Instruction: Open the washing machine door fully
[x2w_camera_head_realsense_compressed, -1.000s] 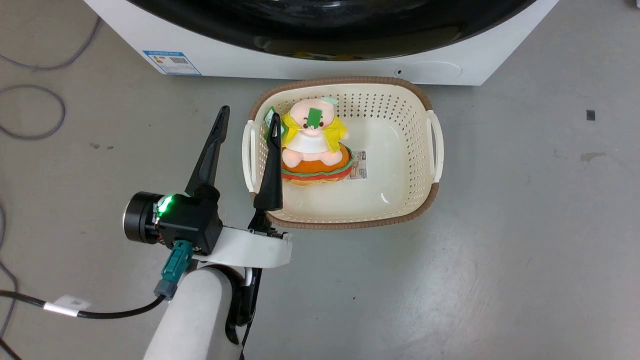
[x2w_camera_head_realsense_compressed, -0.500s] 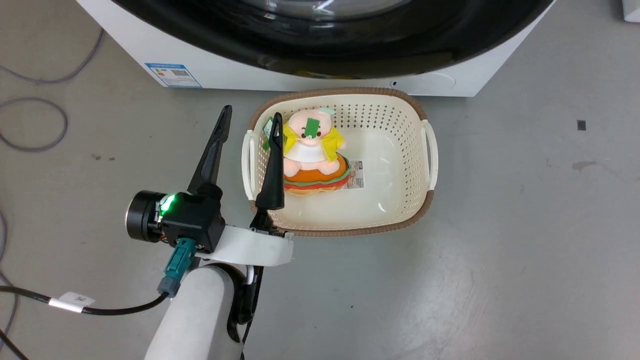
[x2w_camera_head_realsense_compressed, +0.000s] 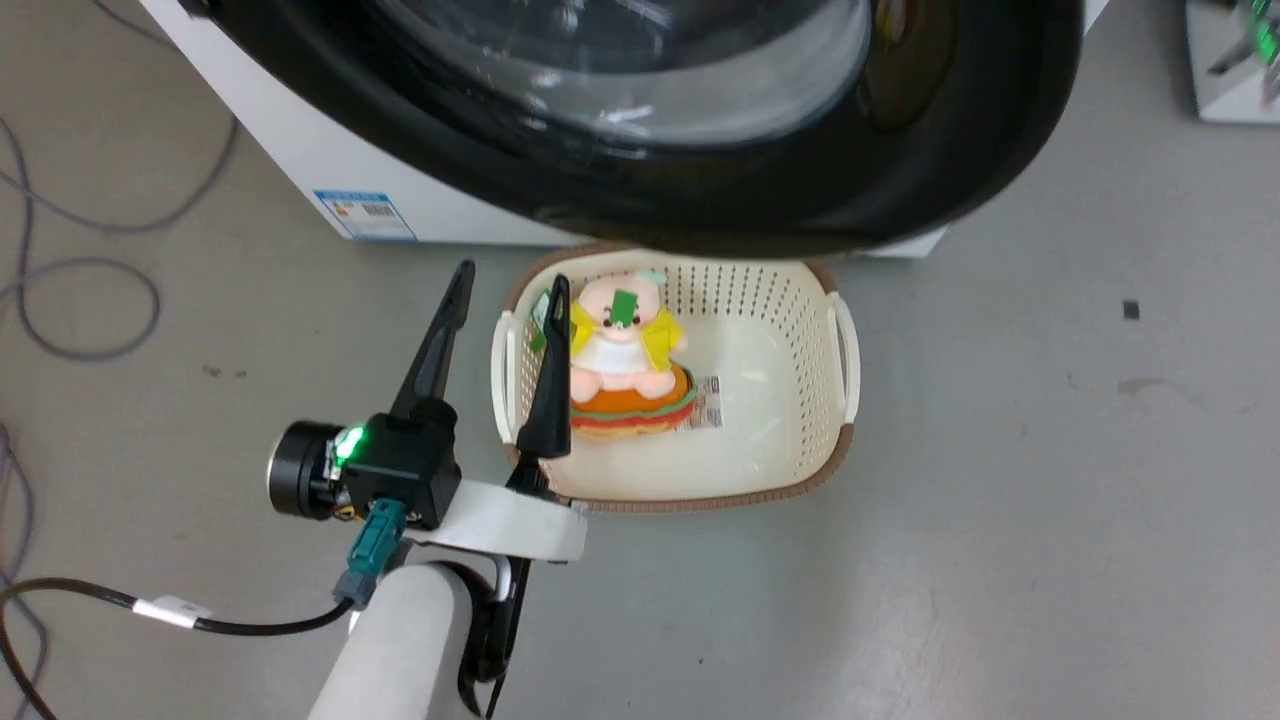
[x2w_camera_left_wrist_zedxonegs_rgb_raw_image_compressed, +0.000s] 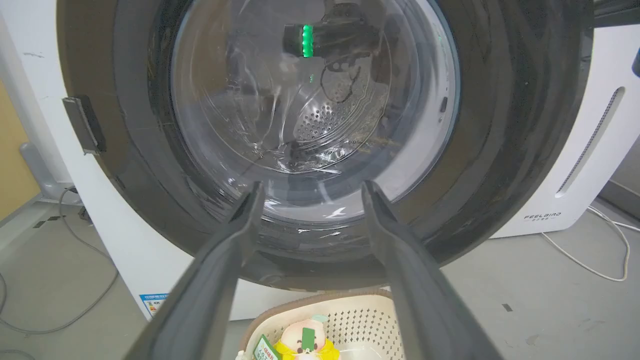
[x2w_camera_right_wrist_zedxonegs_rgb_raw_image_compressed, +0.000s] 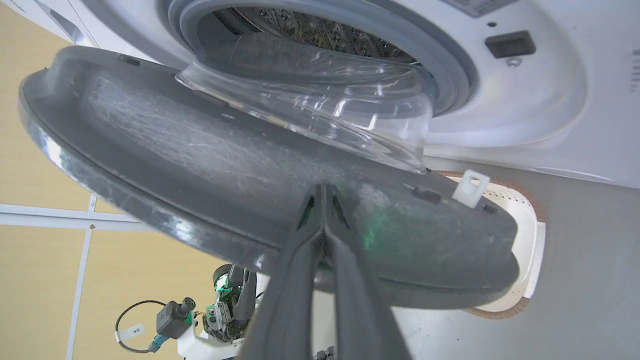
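Washing machine door stands partly open off the washing machine, overhanging the far rim of the basket; right gripper, fingers pressed together and empty, bears on its inner face, apparently to swing it wider; left gripper hangs spread, empty, clear. Overhang has grown within the last second; head camera also shifted.

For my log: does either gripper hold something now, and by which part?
Nothing is held. The left gripper is open and empty. The right gripper has its jaws shut together, tips against the inner face of the washing machine door.
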